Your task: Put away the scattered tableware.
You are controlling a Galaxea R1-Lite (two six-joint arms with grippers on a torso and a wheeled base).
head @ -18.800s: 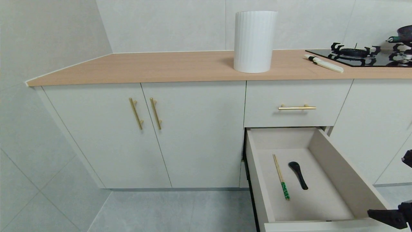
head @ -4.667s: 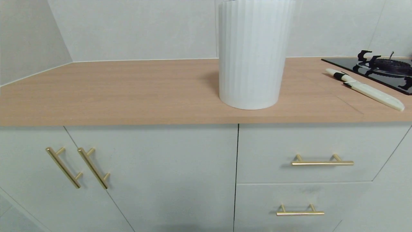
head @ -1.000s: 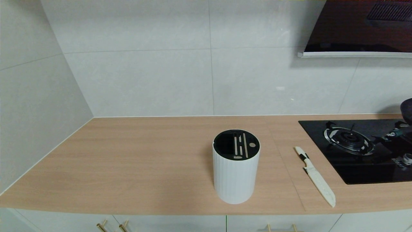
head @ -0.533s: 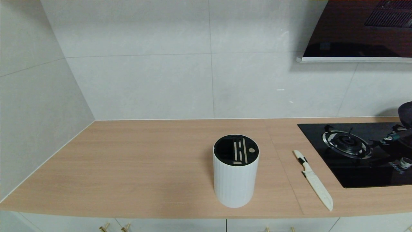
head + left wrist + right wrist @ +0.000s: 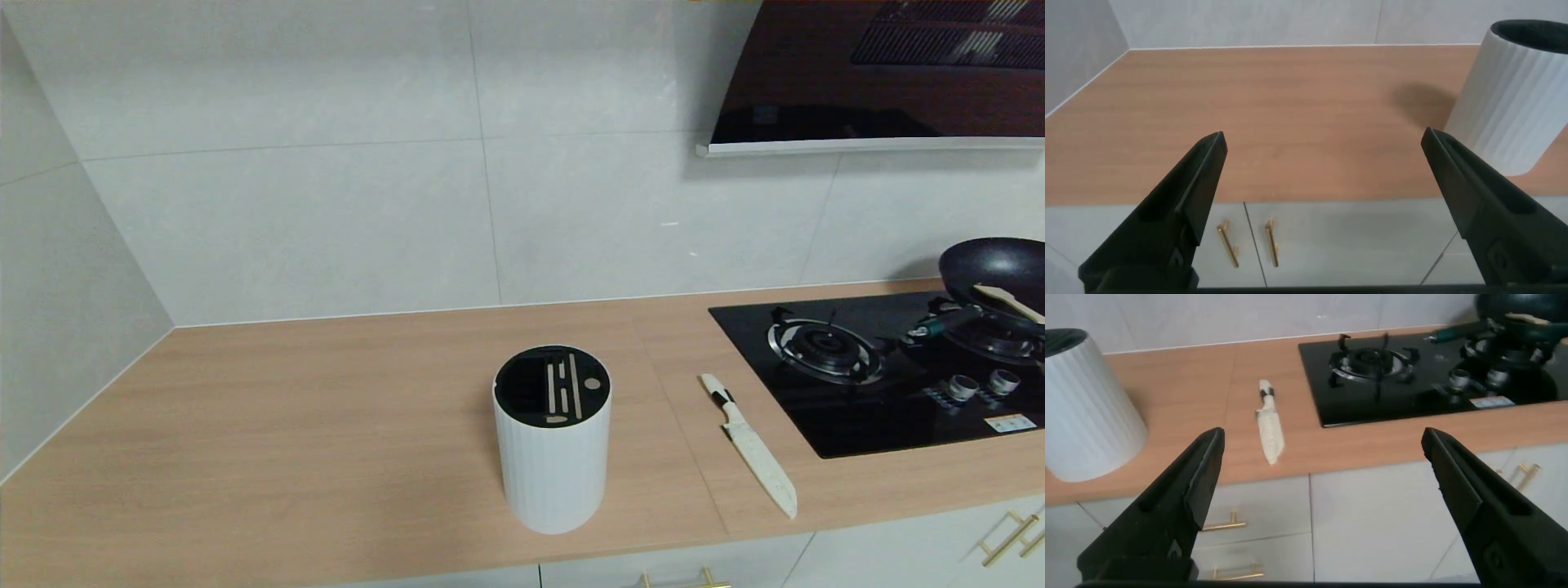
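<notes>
And here's the worktop with the white ribbed knife holder standing upright near its front edge, black slotted top facing up. The knife, the thing to be put away, lies flat on the wood to the holder's right, well apart from it. Its handle points toward the wall and its pale blade tip toward the front edge, so it sits between the holder and the black gas hob. Farther right of the holder, on the hob's far burner, sits a dark frying pan with a wooden spatula resting in it. A dark extractor hood hangs on the wall above.

Now the arms. The left gripper hangs out in front of the counter edge, facing the bare wood on the holder's left. Its two black fingers are spread wide with nothing between them, and two brass door handles show below. The right gripper is also out in front, on the holder's right and facing the knife and the hob — fingers wide apart there too, gripping nothing, and well clear of the knife
</notes>
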